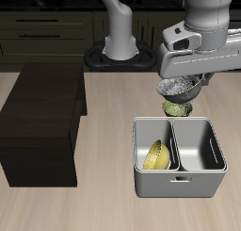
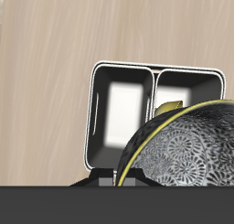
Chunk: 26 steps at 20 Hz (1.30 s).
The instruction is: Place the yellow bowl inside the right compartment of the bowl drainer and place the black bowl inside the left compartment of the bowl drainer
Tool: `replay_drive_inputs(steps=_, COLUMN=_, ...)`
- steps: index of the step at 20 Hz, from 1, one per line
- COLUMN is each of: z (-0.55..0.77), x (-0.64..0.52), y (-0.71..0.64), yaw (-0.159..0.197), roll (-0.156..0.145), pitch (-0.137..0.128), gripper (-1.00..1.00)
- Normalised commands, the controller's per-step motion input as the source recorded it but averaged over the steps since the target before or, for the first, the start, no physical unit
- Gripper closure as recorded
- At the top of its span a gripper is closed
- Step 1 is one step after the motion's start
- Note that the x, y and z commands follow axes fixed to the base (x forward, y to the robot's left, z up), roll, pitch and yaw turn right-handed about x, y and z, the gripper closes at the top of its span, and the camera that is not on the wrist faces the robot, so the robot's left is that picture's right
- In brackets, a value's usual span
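Note:
The black bowl (image 1: 177, 87), silvery and speckled inside, hangs tilted in the air just behind the bowl drainer's back edge, with my gripper (image 1: 186, 80) shut on its rim. Seen from the wrist, the black bowl (image 2: 187, 150) fills the foreground and covers part of the drainer. The grey bowl drainer (image 1: 179, 184) stands with open table in front of it. The yellow bowl (image 1: 157, 156) lies tilted in the well on the side of the dark box. The other well (image 2: 123, 113) is empty. A sliver of the yellow bowl (image 2: 169, 109) peeks past the black bowl's rim.
A small olive-green bowl (image 1: 176, 108) sits on the table directly under the held bowl, a little way behind the drainer. A large dark box (image 1: 42, 122) stands on the table beside the drainer. The robot base (image 1: 118, 46) is at the back.

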Motion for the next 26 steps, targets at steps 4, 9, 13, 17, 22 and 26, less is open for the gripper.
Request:
replay_drive_inputs(steps=4, z=-0.08, x=0.19, y=0.32, yaw=-0.01, roll=0.02, pitch=0.013, gripper=1.0)
replay_drive_inputs(steps=9, z=-0.29, x=0.06, y=0.28, yaw=0.01, roll=0.021, pitch=0.045, gripper=1.0)
replay_drive_inputs(steps=13, z=-0.23, x=0.06, y=0.21, yaw=-0.013, roll=0.006, pitch=0.039, gripper=1.0)
replay_drive_inputs(steps=17, z=-0.32, x=0.01, y=0.18, yaw=0.016, roll=0.025, pitch=0.034, gripper=1.0)
replay_drive_inputs(steps=22, z=-0.33, x=0.07, y=0.07, yaw=0.021, roll=0.001, pitch=0.046, gripper=1.0)
replay_drive_inputs(steps=26, z=-0.22, x=0.03, y=-0.03, yaw=0.039, roll=-0.01, pitch=0.023, gripper=1.0)
